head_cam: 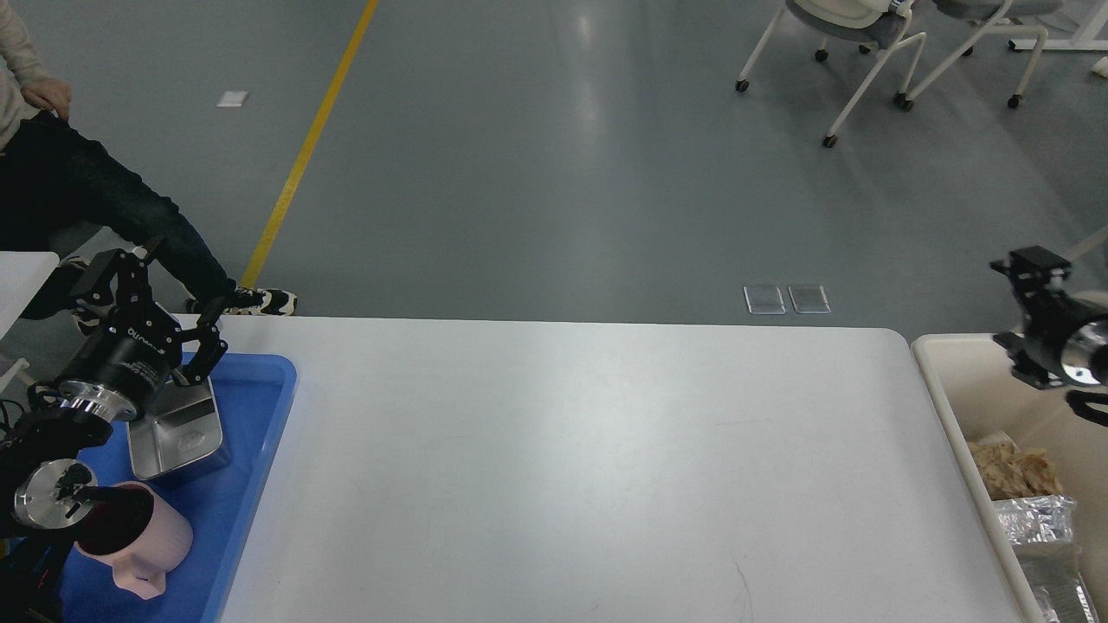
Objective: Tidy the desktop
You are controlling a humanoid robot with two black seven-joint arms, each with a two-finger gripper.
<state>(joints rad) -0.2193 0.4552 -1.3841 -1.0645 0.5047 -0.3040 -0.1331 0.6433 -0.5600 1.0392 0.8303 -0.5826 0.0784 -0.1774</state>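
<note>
Broadly, the white desk (571,450) fills mid-frame between blue tray (268,407) and cream bin (952,407). Inside the tray, the steel container (182,441) sits under the left claw (164,324), fingers spread wide; lifting carelessly could snag it. Right claw (1030,285): wide open.

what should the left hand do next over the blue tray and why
Probably lift the left hand up and away from the blue tray. Its fingers look spread above the metal container, which already sits in the tray beside the pink cup, and the desktop shows nothing left to collect.
</note>
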